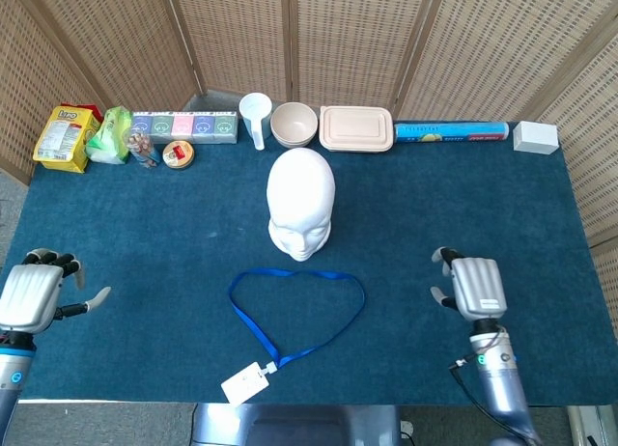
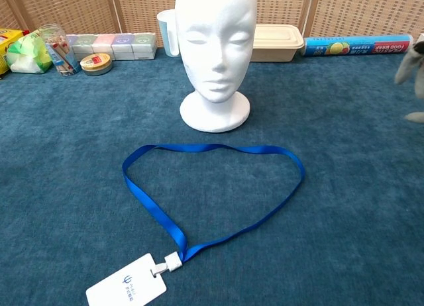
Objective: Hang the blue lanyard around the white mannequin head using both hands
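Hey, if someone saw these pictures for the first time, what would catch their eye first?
The white mannequin head stands upright mid-table, facing the robot. In front of it the blue lanyard lies in an open loop, badge nearest the robot. The left hand and right hand hover at either side, empty.

The left hand hovers at the near left edge, back upward, thumb spread outward, holding nothing. The right hand hovers at the near right, back upward, fingers apart, empty, its forearm reaching from below.
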`<state>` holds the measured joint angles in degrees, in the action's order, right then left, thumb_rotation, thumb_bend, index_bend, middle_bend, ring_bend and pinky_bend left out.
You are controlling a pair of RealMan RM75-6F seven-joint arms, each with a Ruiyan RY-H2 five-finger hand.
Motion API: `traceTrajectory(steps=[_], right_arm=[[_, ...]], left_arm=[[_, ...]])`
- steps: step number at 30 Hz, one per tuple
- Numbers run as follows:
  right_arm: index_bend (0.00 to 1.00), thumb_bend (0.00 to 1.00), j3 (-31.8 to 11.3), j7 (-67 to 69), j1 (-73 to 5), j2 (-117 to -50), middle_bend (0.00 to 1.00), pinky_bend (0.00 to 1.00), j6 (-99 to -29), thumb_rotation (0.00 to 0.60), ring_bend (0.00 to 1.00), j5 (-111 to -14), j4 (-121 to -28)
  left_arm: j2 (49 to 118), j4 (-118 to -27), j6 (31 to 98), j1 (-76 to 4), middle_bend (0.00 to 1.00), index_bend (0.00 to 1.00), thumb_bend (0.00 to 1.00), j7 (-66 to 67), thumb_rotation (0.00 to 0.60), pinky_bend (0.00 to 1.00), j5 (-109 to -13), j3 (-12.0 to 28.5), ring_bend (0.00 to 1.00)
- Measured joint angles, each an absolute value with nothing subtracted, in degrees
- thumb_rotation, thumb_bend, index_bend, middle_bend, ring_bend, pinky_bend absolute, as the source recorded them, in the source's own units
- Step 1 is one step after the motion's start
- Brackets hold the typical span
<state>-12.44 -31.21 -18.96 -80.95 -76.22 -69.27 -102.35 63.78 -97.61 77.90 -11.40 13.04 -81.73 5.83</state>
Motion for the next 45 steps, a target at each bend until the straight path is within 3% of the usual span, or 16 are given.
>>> traceTrajectory(steps=[10,15,20,26,45], right_arm=[[0.40,0.21,-13.7,-36.0,-22.8,-87.5,0.74,1.00,-75.6,0.600,0.99,-65.1,-101.8],[0.43,0.20,-13.9,-37.2,-24.7,-90.7,0.84,1.00,-74.9,0.600,1.00,-63.1,-100.3],[0.46,0.20,-13.8,-37.8,-26.5,-92.8,0.91,1.00,-73.6,0.600,1.00,-61.9,-99.1],[0.47,0.20,-13.6,-39.2,-28.4,-95.1,0.92,1.00,-72.3,0.600,1.00,-59.9,-98.4],[0.46,0.20,-14.1,-41.2,-32.5,-101.1,0.92,1.00,-70.9,0.600,1.00,-54.6,-92.0]], left_arm=[[63.7,-97.7,76.2,-13.6,0.51,0.65,0.21,13.4,0.232,0.27,-81.1,6.8,0.42],[63.8,-97.6,75.5,-14.6,0.51,0.65,0.21,13.8,0.235,0.27,-80.8,7.0,0.42],[63.8,-97.6,75.2,-15.2,0.51,0.65,0.21,14.1,0.276,0.27,-80.6,7.1,0.42],[63.8,-97.8,74.6,-15.7,0.51,0.65,0.21,15.4,0.331,0.27,-80.2,6.6,0.42],[64.1,-97.8,74.4,-15.7,0.51,0.65,0.21,14.8,0.334,0.27,-79.3,5.4,0.42]])
